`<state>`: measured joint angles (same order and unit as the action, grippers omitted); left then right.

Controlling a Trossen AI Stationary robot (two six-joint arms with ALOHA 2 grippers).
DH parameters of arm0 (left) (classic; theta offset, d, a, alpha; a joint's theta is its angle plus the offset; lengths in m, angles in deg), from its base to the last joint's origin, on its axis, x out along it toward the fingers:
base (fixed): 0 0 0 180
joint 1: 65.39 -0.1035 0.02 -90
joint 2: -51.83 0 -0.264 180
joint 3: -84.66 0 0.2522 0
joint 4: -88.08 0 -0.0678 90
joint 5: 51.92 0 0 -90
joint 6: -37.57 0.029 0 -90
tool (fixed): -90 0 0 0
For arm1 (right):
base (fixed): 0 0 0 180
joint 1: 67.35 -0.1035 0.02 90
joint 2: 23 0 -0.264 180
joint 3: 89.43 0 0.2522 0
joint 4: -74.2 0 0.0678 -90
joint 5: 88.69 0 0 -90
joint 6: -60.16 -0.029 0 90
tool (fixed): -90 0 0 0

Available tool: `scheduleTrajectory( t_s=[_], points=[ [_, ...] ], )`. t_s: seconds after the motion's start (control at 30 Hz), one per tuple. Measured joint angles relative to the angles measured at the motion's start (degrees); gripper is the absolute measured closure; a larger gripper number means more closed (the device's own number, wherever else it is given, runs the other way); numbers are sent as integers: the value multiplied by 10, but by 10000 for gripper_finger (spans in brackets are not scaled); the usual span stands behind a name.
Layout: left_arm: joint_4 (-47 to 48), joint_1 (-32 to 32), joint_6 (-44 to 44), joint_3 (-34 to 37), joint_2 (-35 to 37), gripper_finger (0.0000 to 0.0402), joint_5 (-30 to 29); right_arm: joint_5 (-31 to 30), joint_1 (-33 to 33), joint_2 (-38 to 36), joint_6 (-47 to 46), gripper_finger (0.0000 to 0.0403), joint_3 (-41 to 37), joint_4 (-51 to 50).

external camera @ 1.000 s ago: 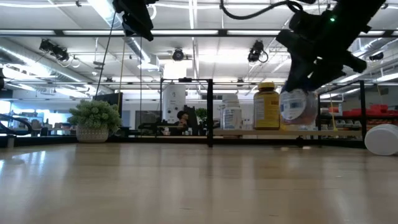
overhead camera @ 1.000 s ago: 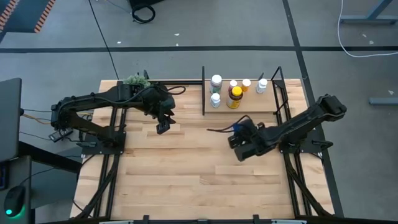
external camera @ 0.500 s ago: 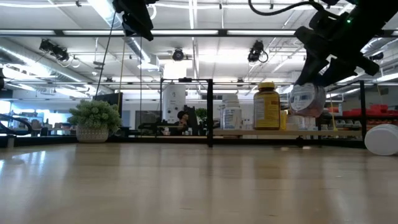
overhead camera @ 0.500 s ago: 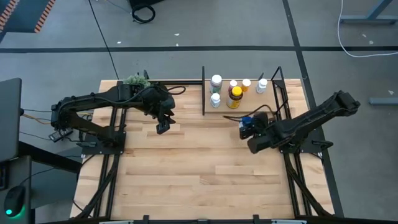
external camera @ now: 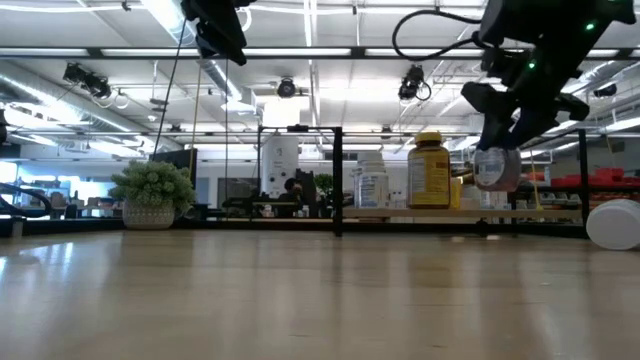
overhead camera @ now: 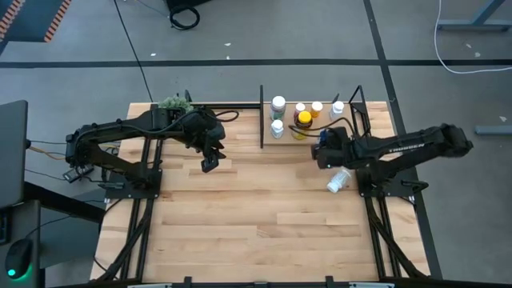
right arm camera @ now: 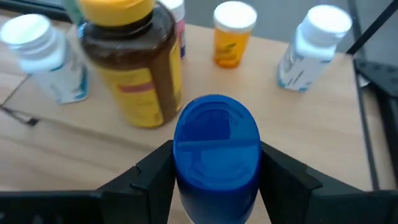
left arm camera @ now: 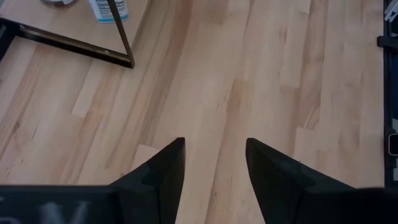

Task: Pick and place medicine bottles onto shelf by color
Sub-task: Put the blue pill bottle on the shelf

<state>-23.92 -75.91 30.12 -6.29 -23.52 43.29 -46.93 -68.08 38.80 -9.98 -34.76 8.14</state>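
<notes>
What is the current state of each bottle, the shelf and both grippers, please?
Blue-lidded bottle: gripped, held above the shelf.
Amber bottle: upright on the shelf.
Fallen bottle: lying on the table.
Right gripper: shut on the blue-lidded bottle.
Left gripper: open, empty.

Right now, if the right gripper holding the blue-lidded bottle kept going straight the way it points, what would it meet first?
Probably the wide amber bottle with the yellow lid on the light wooden shelf. The right gripper, shut on the blue-lidded bottle, points at the gap beside it; depth is unclear, so it might pass.
</notes>
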Motion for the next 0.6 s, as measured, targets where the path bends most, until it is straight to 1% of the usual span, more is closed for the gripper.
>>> scheduleTrajectory(
  t_s=[0.2, 0.3, 0.43, 0.6],
  points=[
    [9, 2, -19, 0, 0, 228, 0, 5, 61, 0, 48, 201, 0, 25],
    [11, 4, -25, 0, 0, 228, 0, 11, 90, 0, 92, 201, 0, 44],
    [11, 5, -25, 0, 0, 228, 0, 56, 134, 0, 149, 201, -1, 64],
    [11, 5, -24, 0, 0, 229, 0, 114, 175, 0, 211, 201, -34, 135]
  ],
)
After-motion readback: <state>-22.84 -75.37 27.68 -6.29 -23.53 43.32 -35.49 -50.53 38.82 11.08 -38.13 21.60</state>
